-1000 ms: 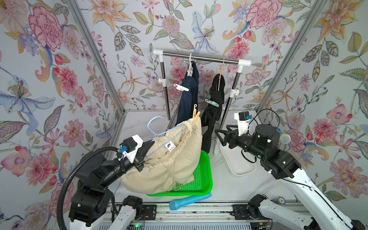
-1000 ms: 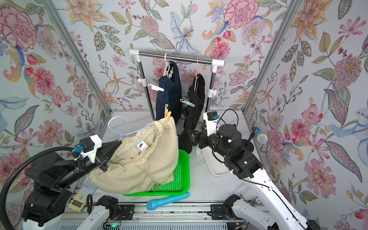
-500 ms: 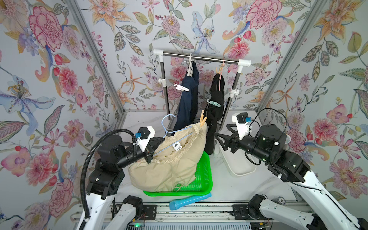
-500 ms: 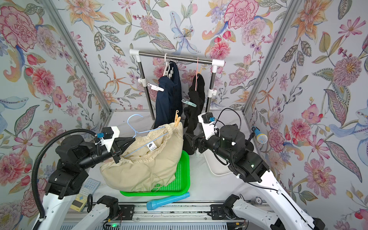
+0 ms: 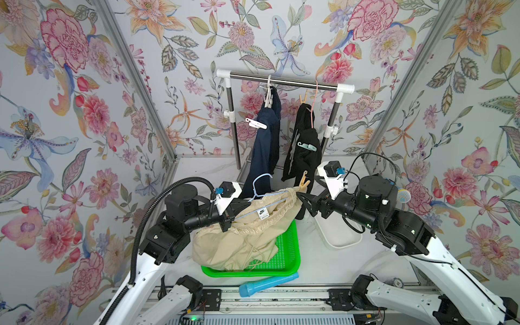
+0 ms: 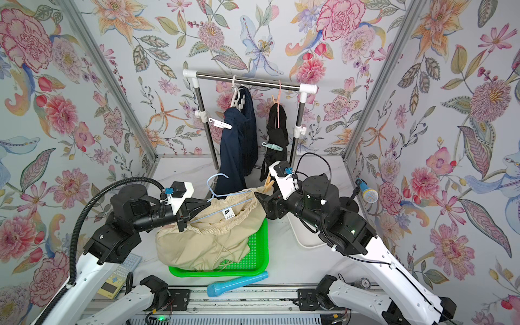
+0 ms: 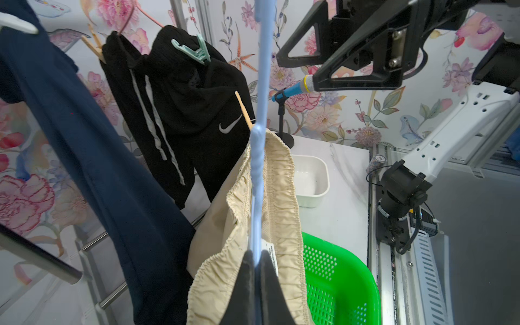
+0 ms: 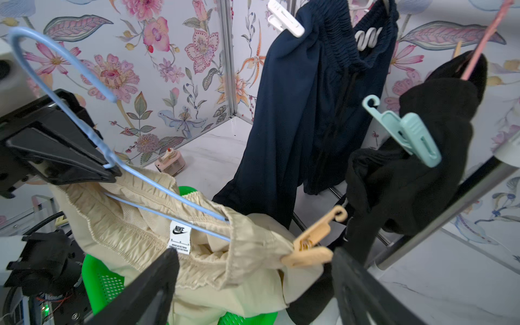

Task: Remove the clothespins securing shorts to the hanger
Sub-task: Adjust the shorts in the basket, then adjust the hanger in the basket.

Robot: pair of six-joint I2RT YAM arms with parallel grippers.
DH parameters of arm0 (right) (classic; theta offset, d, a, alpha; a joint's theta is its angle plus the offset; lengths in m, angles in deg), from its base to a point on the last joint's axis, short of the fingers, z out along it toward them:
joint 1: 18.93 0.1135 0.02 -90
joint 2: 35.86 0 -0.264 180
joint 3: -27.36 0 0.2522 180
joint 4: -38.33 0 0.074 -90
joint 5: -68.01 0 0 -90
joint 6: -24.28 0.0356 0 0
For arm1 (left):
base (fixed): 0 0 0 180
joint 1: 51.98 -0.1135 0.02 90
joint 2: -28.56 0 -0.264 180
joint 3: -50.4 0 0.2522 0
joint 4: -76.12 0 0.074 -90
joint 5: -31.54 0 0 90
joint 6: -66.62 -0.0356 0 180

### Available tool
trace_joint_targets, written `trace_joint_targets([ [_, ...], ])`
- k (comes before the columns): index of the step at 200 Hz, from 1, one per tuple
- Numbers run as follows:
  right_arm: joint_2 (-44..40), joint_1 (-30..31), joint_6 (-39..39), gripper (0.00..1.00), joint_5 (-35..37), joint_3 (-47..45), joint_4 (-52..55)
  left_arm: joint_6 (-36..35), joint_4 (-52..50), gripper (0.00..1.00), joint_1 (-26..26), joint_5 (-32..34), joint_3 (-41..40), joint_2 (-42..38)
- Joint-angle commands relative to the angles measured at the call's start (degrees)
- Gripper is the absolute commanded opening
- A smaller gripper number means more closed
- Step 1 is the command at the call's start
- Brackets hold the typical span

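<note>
Left fingers [image 7: 242, 287] clamped on the blue hanger [image 7: 257, 168]. Right fingers [image 8: 146, 289] spread wide either side of the tan clothespin [image 8: 309, 247] on the beige shorts [image 8: 135, 233]. Can't tell if they're touching it tbh.

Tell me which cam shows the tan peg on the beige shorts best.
Right wrist: the tan peg is close and whole, clipped on the beige shorts at the waistband end. Both top views show the peg small. Left wrist shows only one thin leg beside the blue hanger.
</note>
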State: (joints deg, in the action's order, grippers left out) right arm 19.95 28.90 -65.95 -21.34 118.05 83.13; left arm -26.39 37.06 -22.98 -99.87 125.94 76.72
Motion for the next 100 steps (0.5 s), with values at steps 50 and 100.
trace_joint_targets([
  [50, 4.3, 5.7, -12.1, 0.81, -1.7, -1.2, 2.4, -7.1, -2.0, 0.00, 2.1, -1.7, 1.9, 2.9],
  [100, 7.2, 7.6, -17.8, 0.75, 3.2, -5.7, -1.8, -6.4, -1.4, 0.00, 2.1, -2.9, 1.5, 1.7],
])
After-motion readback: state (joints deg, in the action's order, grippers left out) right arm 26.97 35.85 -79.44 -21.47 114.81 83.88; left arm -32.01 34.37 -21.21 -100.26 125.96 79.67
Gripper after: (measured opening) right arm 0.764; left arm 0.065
